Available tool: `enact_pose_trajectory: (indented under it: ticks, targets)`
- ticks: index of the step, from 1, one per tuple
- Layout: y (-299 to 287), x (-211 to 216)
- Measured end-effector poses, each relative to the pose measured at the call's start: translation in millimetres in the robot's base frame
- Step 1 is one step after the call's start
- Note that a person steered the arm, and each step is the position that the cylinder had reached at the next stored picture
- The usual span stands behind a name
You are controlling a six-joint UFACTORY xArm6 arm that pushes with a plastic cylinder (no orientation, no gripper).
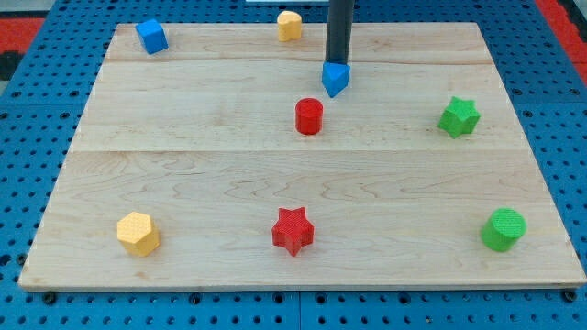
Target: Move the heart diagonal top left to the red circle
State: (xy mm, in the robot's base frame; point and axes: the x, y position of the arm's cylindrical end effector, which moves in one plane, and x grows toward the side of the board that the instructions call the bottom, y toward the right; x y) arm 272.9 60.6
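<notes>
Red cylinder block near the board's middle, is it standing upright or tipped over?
Upright: the red cylinder block shows its flat round face on top, resting on the wooden board.

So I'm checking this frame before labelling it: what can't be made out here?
- My tip: from the camera view it ends right at the blue block, so contact or a small gap cannot be told.
- The rod's upper part: cut off by the view's top edge.
- Heart: the yellow block near the view's top is too small to confirm its shape.
- The red circle is fully visible, below the blue block.
</notes>
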Motion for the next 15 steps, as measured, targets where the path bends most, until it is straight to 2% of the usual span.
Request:
enact_pose_trajectory:
  ticks: [1, 2, 4, 6, 7, 9, 10, 11, 12, 13, 14, 15]
  targets:
    - [11, -66]
    - [-9, -80]
    - [-98, -78]
    - [-243, 51]
    - [-239, 35]
    - [-211, -73]
    - [-187, -82]
    - [-77, -58]
    - [-44, -52]
    - [40, -77]
    - [45, -43]
    - [-17, -25]
